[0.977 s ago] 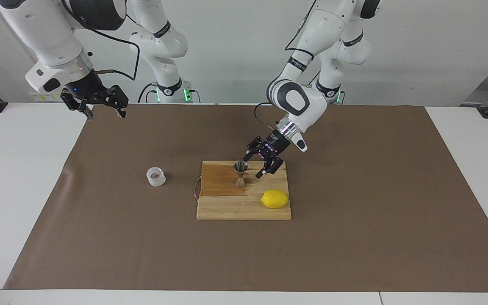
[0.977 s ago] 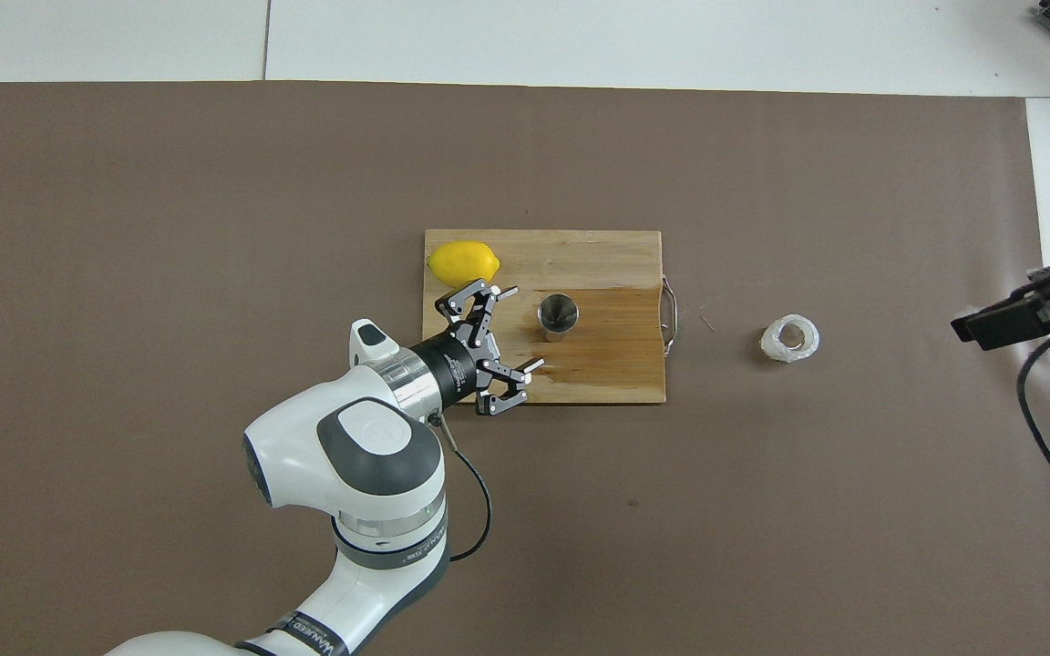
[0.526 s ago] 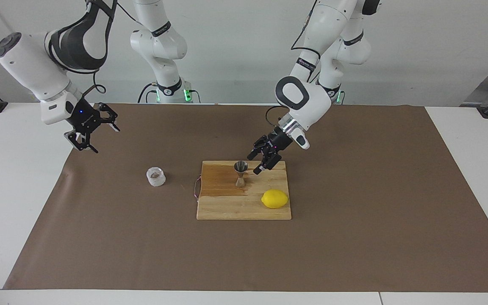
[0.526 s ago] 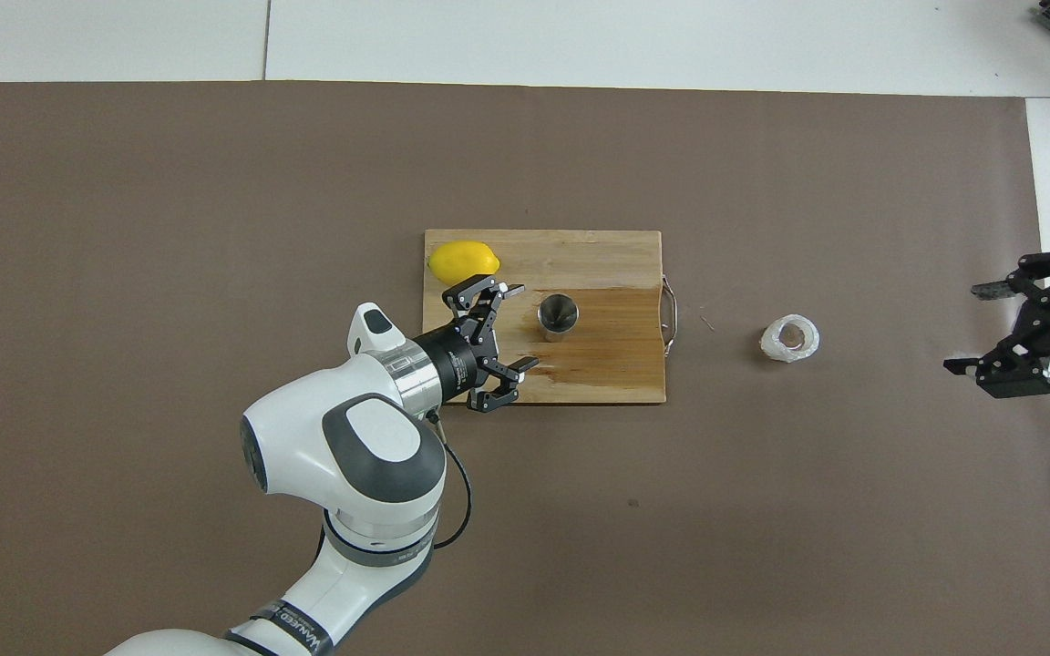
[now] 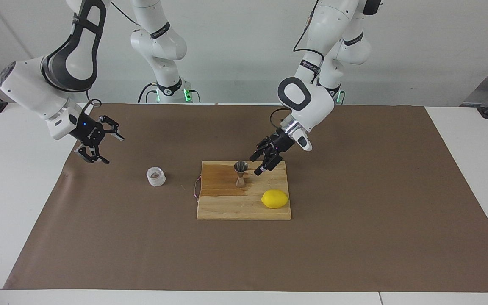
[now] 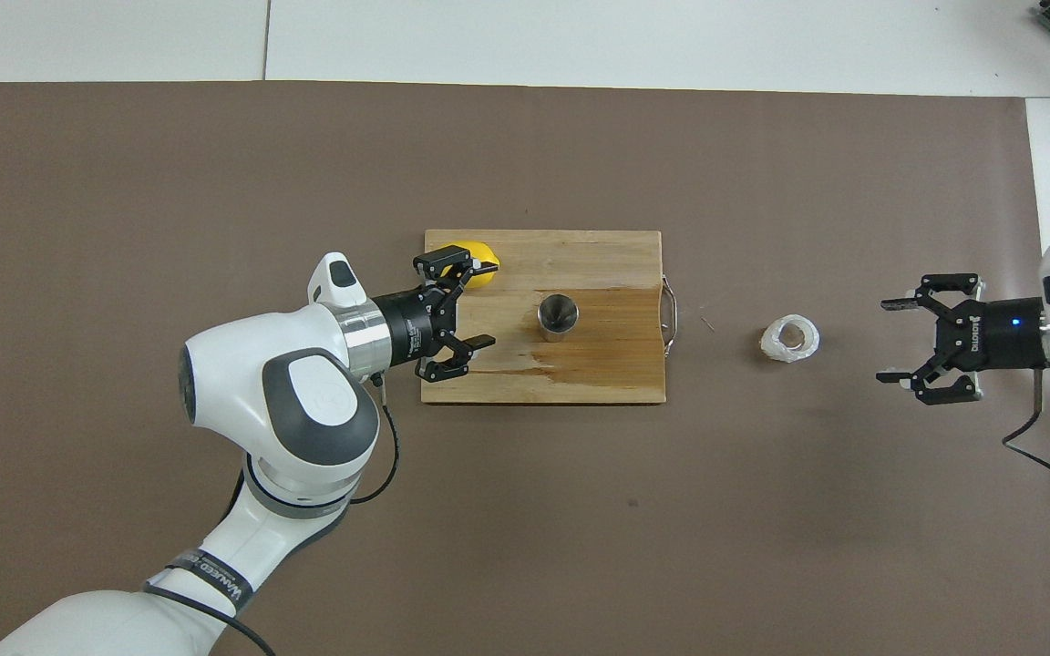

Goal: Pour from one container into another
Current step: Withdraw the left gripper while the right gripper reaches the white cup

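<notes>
The translucent plastic cup (image 5: 156,176) with brownish contents stands on the brown mat (image 5: 354,212), and also shows in the overhead view (image 6: 790,338). The steel jigger (image 5: 240,173) stands upright on the wooden cutting board (image 5: 227,207); from overhead it is at the board's middle (image 6: 559,316). My left gripper (image 5: 254,166) is open and empty, low over the board beside the jigger, toward the left arm's end, apart from it (image 6: 484,303). My right gripper (image 5: 114,149) is open and empty in the air over the mat, toward the right arm's end from the cup (image 6: 883,339).
A yellow lemon (image 5: 275,198) lies on the board's corner farther from the robots, toward the left arm's end; from overhead the left gripper partly covers the lemon (image 6: 481,273). The board (image 6: 616,264) has a metal handle (image 6: 668,314) on the edge facing the cup.
My right gripper has come down from high near its base and swung toward the cup. My left gripper has drawn back a little from the jigger, toward the left arm's end.
</notes>
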